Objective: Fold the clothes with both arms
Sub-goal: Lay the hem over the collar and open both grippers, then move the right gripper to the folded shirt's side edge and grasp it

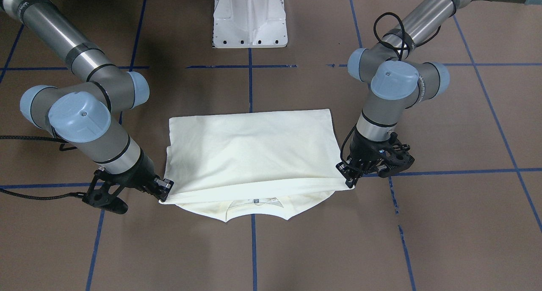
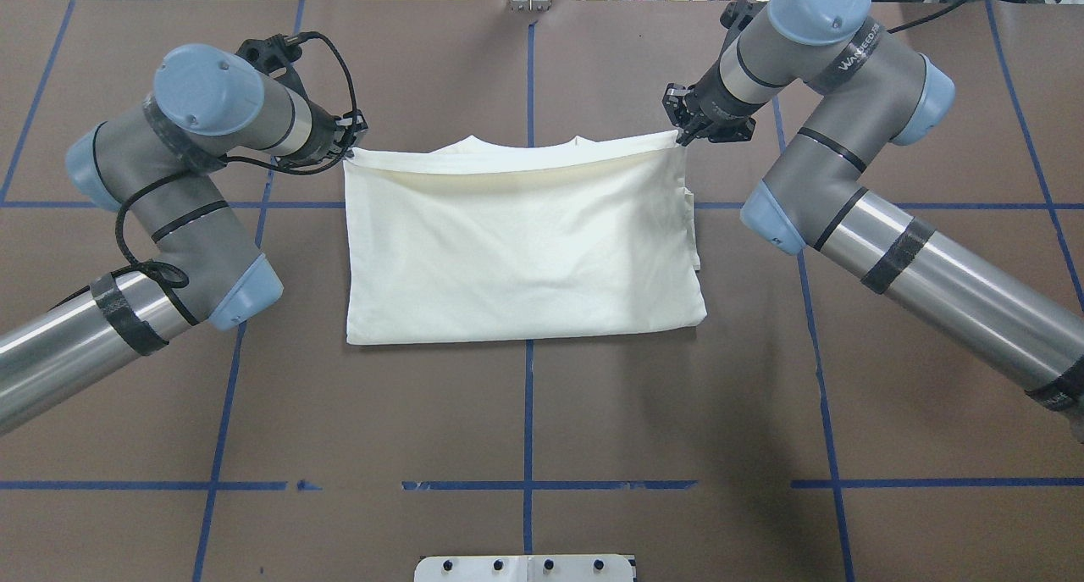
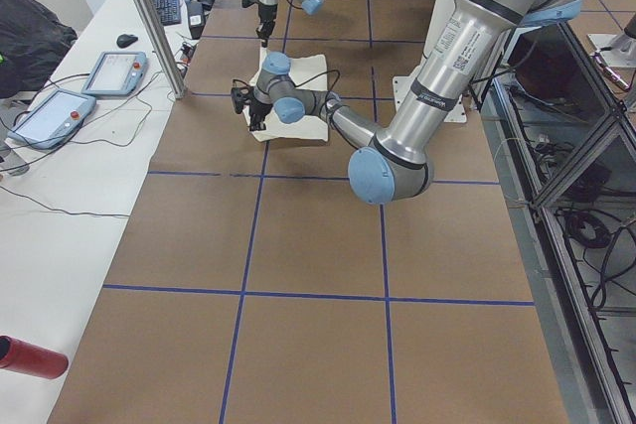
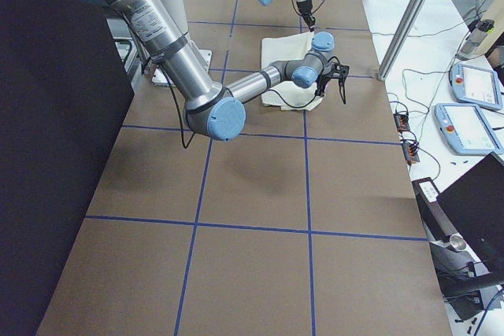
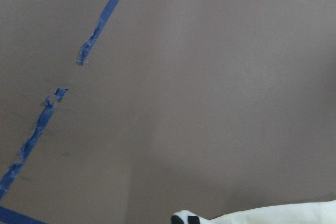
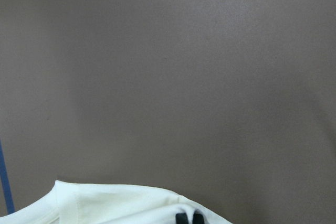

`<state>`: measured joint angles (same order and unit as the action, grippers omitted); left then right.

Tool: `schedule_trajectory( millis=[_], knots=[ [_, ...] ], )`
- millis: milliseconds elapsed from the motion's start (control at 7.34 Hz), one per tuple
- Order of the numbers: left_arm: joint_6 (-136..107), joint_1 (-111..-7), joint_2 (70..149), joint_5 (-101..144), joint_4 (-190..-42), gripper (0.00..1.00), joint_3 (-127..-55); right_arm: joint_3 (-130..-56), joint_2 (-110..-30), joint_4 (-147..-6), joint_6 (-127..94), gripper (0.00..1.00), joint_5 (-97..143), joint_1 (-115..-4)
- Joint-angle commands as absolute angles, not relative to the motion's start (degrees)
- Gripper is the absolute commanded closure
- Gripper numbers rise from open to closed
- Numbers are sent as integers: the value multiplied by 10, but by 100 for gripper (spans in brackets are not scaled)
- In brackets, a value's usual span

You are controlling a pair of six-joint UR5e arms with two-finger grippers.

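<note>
Brown table (image 2: 542, 396) holds T-shirt (image 2: 521, 243), corners pinched by left gripper (image 2: 351, 139) and right gripper (image 2: 683, 133)

We see the right gripper (image 4: 327, 88) low at the near corner of the shirt (image 4: 285, 51). The cloth spreads from its fingers toward the left gripper (image 4: 309, 23), which points down at the far corner. On the side of both grippers away from the shirt, off the table (image 4: 252, 194), lie two pendants (image 4: 468, 127). We cannot tell from here whether either gripper grips the cloth.
</note>
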<state>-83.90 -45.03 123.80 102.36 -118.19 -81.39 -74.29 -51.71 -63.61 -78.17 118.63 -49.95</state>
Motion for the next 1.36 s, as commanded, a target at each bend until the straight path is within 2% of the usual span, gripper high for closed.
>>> schedule_trajectory(
  millis=[0, 136, 272, 409, 545, 681, 953, 1226],
  knots=[
    [-839, -450, 1248, 1023, -1181, 100, -804, -744, -514, -636, -781, 100, 1187, -491],
    [-839, -450, 1247, 1023, -1180, 85, -804, -744, -515, -623, -781, 60, 1186, -487],
    [-838, -451, 1246, 1021, -1178, 26, -804, -744, -521, -606, -781, 1, 1186, -483],
    [-838, -451, 1247, 1013, -1173, 1, -807, -747, -522, -599, -783, 0, 1190, -483],
    [-837, -454, 1246, 1013, -1152, 1, -816, -768, -526, -599, -787, 0, 1193, -482],
    [-832, -468, 1238, 1013, -1124, 1, -851, -827, -557, -600, -792, 0, 1191, -469],
    [-798, -470, 1215, 1015, -1071, 1, -932, -936, -666, -602, -796, 0, 1176, -421],
    [-798, -470, 1214, 1016, -1039, 1, -968, -994, -736, -603, -806, 0, 1130, -360]
  ],
)
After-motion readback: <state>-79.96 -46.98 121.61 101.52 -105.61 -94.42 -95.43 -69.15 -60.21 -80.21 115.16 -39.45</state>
